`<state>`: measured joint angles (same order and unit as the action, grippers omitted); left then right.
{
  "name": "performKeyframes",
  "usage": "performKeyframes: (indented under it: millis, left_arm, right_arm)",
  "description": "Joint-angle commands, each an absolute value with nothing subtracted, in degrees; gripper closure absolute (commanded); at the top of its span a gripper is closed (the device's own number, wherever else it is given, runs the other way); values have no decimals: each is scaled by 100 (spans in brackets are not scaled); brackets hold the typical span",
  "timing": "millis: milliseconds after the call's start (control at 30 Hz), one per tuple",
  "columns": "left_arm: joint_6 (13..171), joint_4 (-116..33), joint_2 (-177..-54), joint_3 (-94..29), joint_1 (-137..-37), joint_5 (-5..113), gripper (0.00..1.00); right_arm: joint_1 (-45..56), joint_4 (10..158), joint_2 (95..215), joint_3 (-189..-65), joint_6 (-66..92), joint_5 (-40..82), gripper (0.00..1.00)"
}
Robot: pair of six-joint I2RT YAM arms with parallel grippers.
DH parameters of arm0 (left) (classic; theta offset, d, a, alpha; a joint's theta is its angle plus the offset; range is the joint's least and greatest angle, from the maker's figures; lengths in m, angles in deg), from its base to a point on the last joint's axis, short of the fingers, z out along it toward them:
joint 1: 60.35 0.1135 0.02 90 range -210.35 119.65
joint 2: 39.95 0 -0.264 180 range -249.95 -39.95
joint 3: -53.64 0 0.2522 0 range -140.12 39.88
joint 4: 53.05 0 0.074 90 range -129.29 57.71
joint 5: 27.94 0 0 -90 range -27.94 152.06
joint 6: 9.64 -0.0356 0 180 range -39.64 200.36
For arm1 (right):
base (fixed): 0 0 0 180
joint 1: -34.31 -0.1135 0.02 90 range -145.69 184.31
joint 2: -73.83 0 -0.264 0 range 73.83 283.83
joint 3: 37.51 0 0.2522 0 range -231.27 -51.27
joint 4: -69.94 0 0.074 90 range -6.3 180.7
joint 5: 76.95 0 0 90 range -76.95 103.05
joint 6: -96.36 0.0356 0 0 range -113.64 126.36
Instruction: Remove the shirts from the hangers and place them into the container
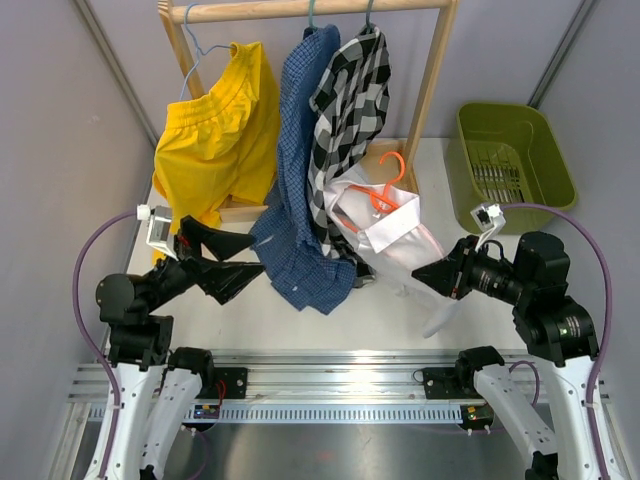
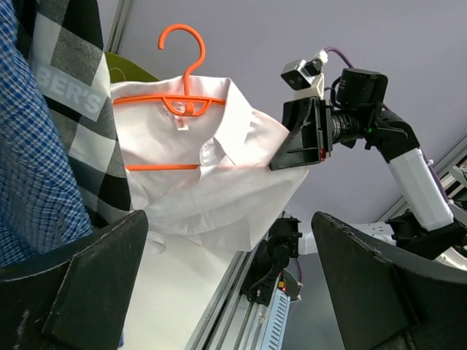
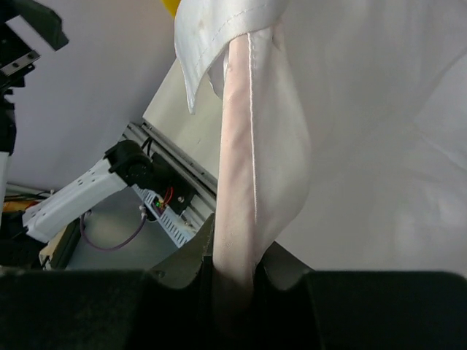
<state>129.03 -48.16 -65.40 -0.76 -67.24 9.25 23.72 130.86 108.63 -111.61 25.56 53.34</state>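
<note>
The white shirt (image 1: 392,232) is off the rail on its orange hanger (image 1: 384,186), held up over the table. My right gripper (image 1: 424,276) is shut on a bunched fold of that shirt (image 3: 255,146), with the cloth pinched between the jaws (image 3: 241,271). To the left, my left gripper (image 1: 246,262) is open and empty, pointing at the shirt (image 2: 219,182) and hanger (image 2: 182,95). The blue checked shirt (image 1: 300,180) and the plaid shirt (image 1: 352,100) hang from the rail. At the back right stands the olive-green container (image 1: 560,160), with no shirt in it.
A yellow garment (image 1: 215,140) hangs at the left of the wooden rail frame (image 1: 300,10). The frame's right post (image 1: 430,80) stands between the shirts and the container. A metal rail (image 1: 330,360) runs along the table's near edge.
</note>
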Motion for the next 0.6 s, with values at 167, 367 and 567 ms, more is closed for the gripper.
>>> performKeyframes:
  millis: [167, 367, 567]
  left_arm:
    - [13329, -5609, -6850, 25, -7185, 1328, 1]
    - [11889, -4309, -7641, -1002, -9291, 2757, 1]
    - [11412, -4053, -8327, -1593, -9796, 3620, 1]
  right_arm:
    - [2315, 12800, 10599, -11104, 2596, 7395, 100]
    - [2315, 12440, 10573, -11051, 2745, 7800, 100]
    - [2315, 11948, 10599, -10910, 2965, 7958, 100]
